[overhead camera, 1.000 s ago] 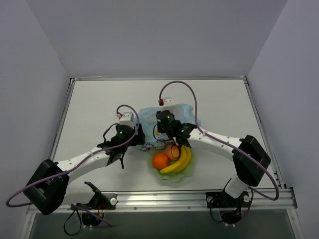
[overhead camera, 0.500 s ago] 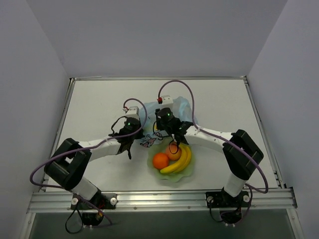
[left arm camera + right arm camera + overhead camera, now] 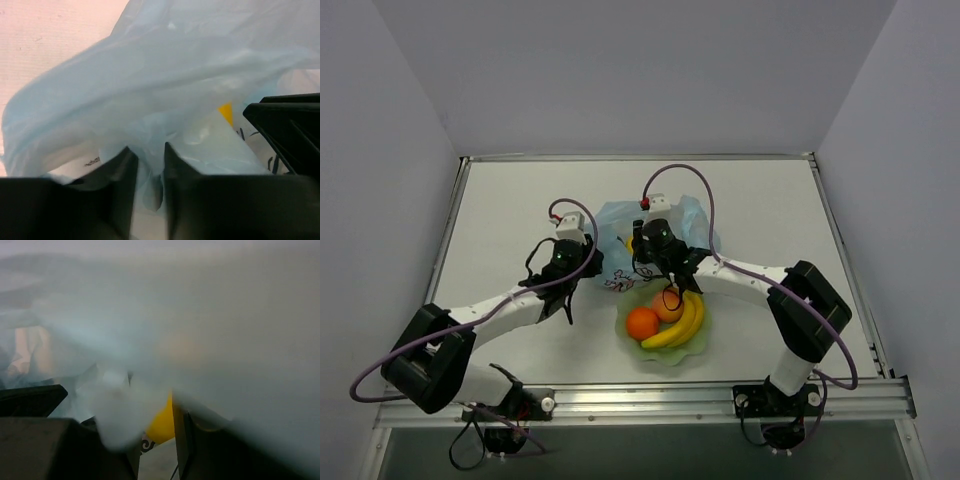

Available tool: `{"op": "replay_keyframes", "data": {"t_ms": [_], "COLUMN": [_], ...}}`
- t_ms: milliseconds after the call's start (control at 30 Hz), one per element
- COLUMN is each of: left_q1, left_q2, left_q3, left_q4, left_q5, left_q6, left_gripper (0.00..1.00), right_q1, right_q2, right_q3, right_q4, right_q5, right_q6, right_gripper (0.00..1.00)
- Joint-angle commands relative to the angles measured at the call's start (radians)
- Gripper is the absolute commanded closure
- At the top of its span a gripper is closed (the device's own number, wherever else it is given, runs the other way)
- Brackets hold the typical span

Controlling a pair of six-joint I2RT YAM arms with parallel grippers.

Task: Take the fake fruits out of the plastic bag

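Observation:
The light-blue plastic bag (image 3: 672,214) lies behind the pale green bowl (image 3: 700,346). An orange (image 3: 642,323), a peach-pink fruit (image 3: 669,308) and yellow bananas (image 3: 687,321) sit in the bowl. My left gripper (image 3: 596,268) is slightly open and opening at the bag's left edge. My right gripper (image 3: 634,248) is inside the bag mouth, with film (image 3: 200,315) draped over it. Its jaws stand close together with a yellow fruit (image 3: 162,425) beyond them. That yellow also shows in the left wrist view (image 3: 226,113).
The bowl stands just in front of the bag, between the two arms. Purple cables loop above both wrists. The table's raised edges run along the left, back and right sides.
My right gripper has barely moved at the bag mouth. My left arm has shifted and lifted the bag's left edge. The peach-pink fruit stays in the bowl.

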Motion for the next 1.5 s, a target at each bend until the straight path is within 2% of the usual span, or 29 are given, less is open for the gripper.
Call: {"op": "replay_keyframes", "data": {"t_ms": [0,33,100,167,267,333,367,500,633,733,800,833,967,1167,1267,1300,1400,1467], "left_q1": [0.003,-0.004,-0.020,-0.046,-0.086,-0.112,-0.147,-0.261,-0.306,-0.307,-0.301,-0.288,-0.237,-0.209,-0.205,-0.203,-0.200,-0.197], "left_q2": [-0.075,-0.116,-0.165,-0.237,-0.312,-0.329,-0.329,-0.290,-0.140,-0.048,-0.001,0.046,0.183,0.344,0.388,0.395,0.408,0.405], "left_q3": [0.026,0.032,0.054,0.078,0.105,0.150,0.172,0.328,0.448,0.506,0.532,0.546,0.640,0.727,0.747,0.744,0.726,0.700], "left_q4": [-0.038,-0.061,-0.149,-0.247,-0.386,-0.532,-0.580,-0.712,-0.775,-0.763,-0.763,-0.754,-0.767,-0.764,-0.752,-0.744,-0.711,-0.689], "left_q5": [-0.012,-0.017,-0.061,-0.093,-0.158,-0.211,-0.235,-0.331,-0.380,-0.399,-0.436,-0.442,-0.466,-0.509,-0.540,-0.546,-0.565,-0.557], "left_q6": [0.000,0.002,0.011,0.011,0.003,-0.012,-0.024,-0.080,-0.097,-0.113,-0.124,-0.123,-0.106,-0.066,-0.038,-0.035,-0.012,0.002], "left_gripper": [0.70,0.46,0.30,0.25,0.25,0.28,0.40,0.58,0.61,0.61,0.54,0.46,0.37,0.33,0.42,0.52,0.62,0.81], "right_q1": [0.001,0.001,0.000,0.000,0.004,0.006,0.006,0.004,-0.003,-0.008,-0.008,-0.008,-0.009,-0.017,-0.029,-0.032,-0.043,-0.046], "right_q2": [-0.025,-0.035,-0.049,-0.051,-0.043,-0.051,-0.054,-0.066,-0.092,-0.094,-0.094,-0.089,-0.083,-0.100,-0.103,-0.104,-0.104,-0.104], "right_q3": [-0.018,-0.021,-0.033,-0.042,-0.050,-0.060,-0.068,-0.084,-0.085,-0.085,-0.090,-0.093,-0.094,-0.113,-0.126,-0.137,-0.139,-0.136], "right_q4": [0.080,0.078,0.083,0.094,0.106,0.115,0.127,0.144,0.144,0.141,0.158,0.164,0.170,0.180,0.190,0.202,0.210,0.210], "right_q5": [-0.011,-0.007,0.001,-0.005,0.002,0.016,0.021,0.021,0.013,0.003,-0.004,-0.016,-0.021,-0.019,-0.027,-0.030,-0.045,-0.047], "right_q6": [0.019,0.019,0.023,0.029,0.039,0.049,0.054,0.060,0.069,0.080,0.086,0.089,0.095,0.094,0.097,0.103,0.106,0.106], "right_gripper": [0.76,0.76,0.76,0.76,0.76,0.76,0.76,0.77,0.80,0.81,0.81,0.82,0.82,0.82,0.82,0.82,0.82,0.82]}}
